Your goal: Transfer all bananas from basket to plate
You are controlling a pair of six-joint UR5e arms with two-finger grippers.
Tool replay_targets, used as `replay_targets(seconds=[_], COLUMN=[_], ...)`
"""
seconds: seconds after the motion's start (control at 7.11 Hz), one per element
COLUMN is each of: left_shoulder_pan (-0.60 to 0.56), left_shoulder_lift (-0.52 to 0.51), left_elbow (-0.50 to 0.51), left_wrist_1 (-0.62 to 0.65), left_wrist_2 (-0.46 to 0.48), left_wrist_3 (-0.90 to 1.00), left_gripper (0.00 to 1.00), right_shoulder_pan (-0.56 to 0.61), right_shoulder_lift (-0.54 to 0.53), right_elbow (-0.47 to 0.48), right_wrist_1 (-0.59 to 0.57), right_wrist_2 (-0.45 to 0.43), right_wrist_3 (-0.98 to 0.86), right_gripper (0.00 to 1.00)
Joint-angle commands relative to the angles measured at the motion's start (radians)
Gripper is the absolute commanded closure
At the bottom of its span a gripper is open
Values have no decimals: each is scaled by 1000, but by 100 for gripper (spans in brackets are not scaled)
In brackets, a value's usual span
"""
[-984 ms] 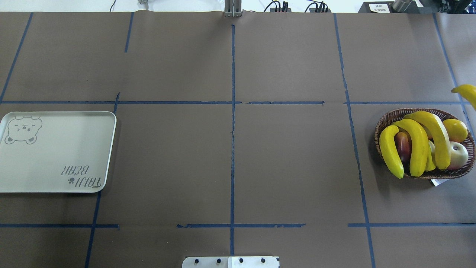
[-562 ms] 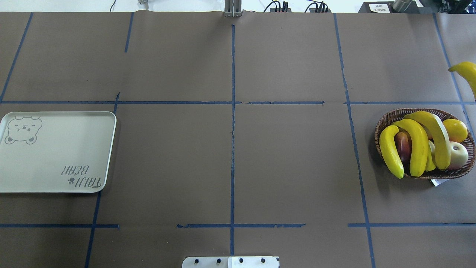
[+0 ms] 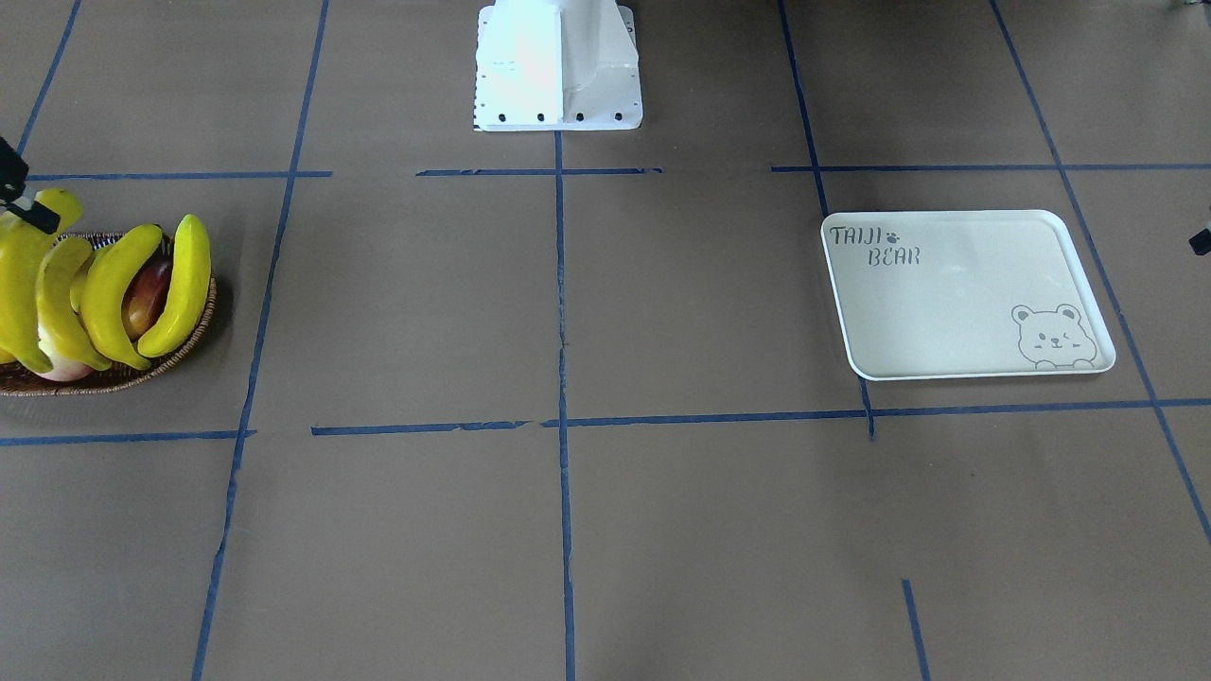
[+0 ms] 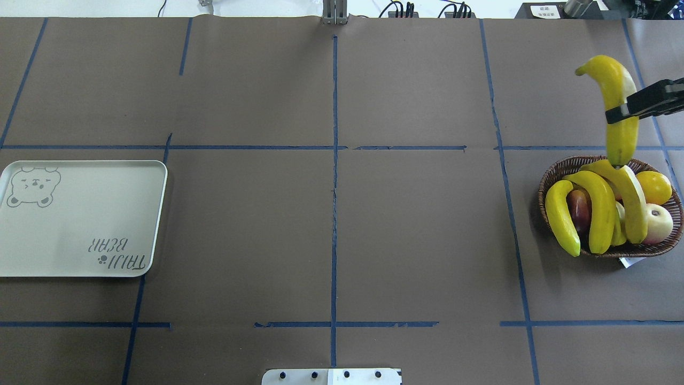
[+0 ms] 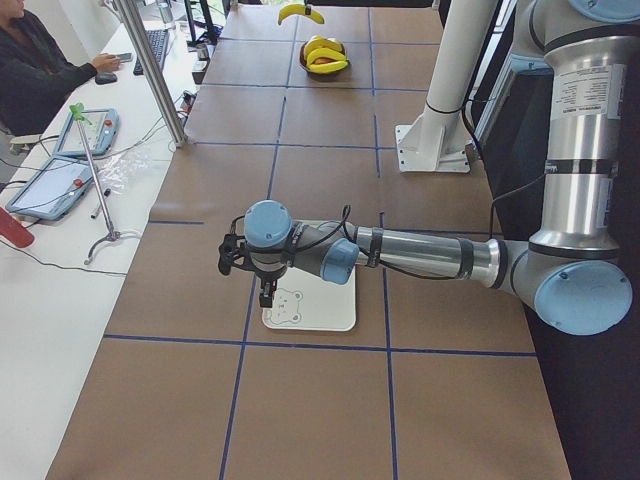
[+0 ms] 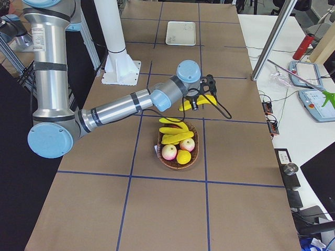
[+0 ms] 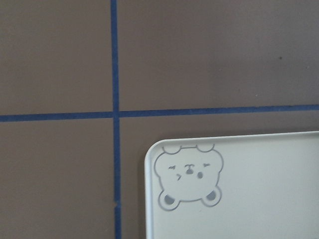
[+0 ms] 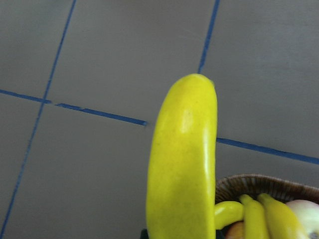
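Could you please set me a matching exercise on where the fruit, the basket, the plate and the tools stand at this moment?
Things:
1. banana outside the basket
2. basket
3. plate
4. left tool

States:
A. has no fruit on it
B. hangs over the plate's bear corner
C. gripped by the right tool, off the table
D. contains three bananas and other fruit

Pairs: 1-C, 2-D, 3-A, 4-B
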Motion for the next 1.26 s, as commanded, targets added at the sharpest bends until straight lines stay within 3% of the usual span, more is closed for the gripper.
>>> replay_targets(seconds=[0.0, 0.28, 0.7, 0.84, 0.98, 1.12], left_shoulder_pan=[142, 198, 305, 368, 452, 505], left_shoulder_lift=[-50, -125, -333, -411, -438, -441], left_elbow=[2, -2, 1, 1, -11, -15], left_wrist_1=[-273, -403, -463, -481, -541, -673], left_wrist_2=[2, 2, 15, 60, 168, 251], left_wrist_3=[-431, -692, -1041, -1170, -1285, -1431], left_gripper=[0, 0, 0, 0, 0, 0], right_shoulder_pan=[-144, -354, -639, -701, -718, -724], right_shoulder_lift=[85, 198, 307, 326, 338, 346], right_elbow=[63, 104, 134, 134, 133, 133], right_wrist_1=[1, -1, -10, -10, -12, -12], right_wrist_2=[-70, -252, -585, -660, -679, -681], right_wrist_3=[211, 466, 646, 671, 690, 691], right_gripper=[100, 100, 100, 100, 100, 100])
